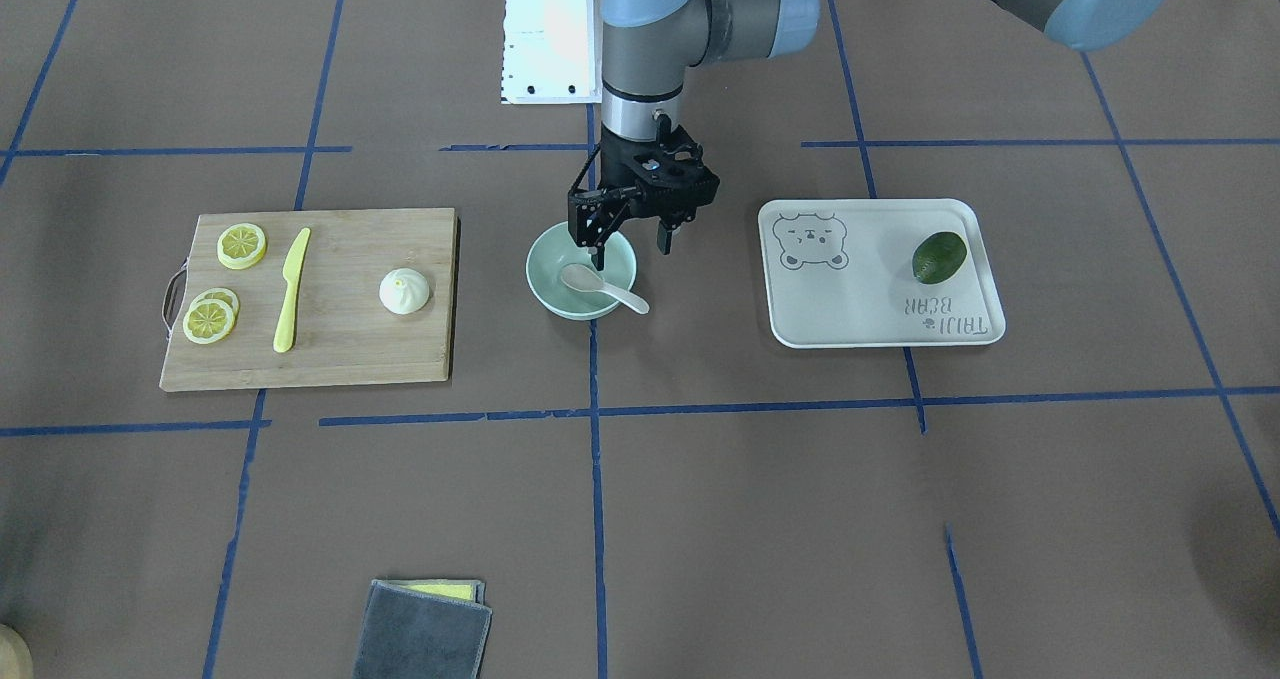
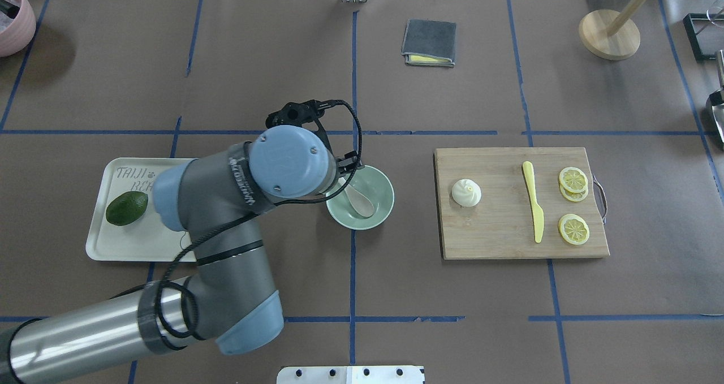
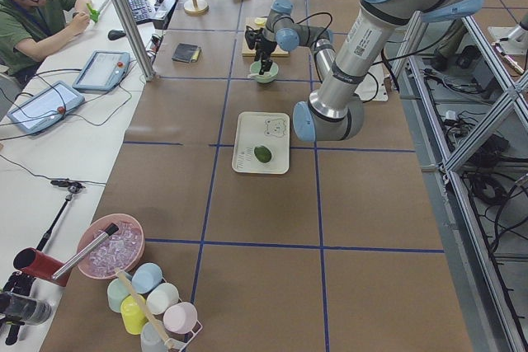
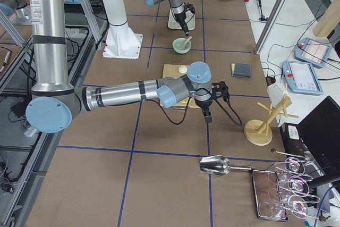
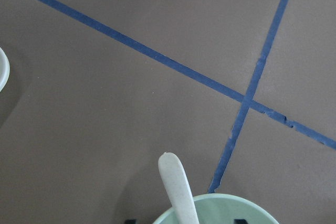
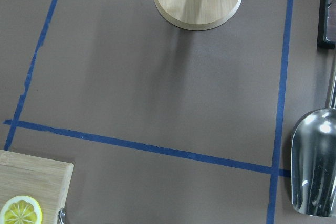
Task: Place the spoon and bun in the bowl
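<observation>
Bare table (image 1: 492, 294) between bowl (image 1: 536, 284) and cutting board (image 1: 340, 299); left end effector (image 1: 630, 254) spread just above bowl.

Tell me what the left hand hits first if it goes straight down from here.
Most likely the spoon lying in the bowl, or the bowl's far rim. The left hand hangs open, pointing down just above them. Its exact offset in depth is unclear.

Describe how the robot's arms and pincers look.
The left arm and right arm are silver-grey tubes with darker grey joints and pale-blue round caps. A black cable loops along each. The left arm bears white lettering on a dark band. The left pincer and right pincer are black, two-fingered.
</observation>
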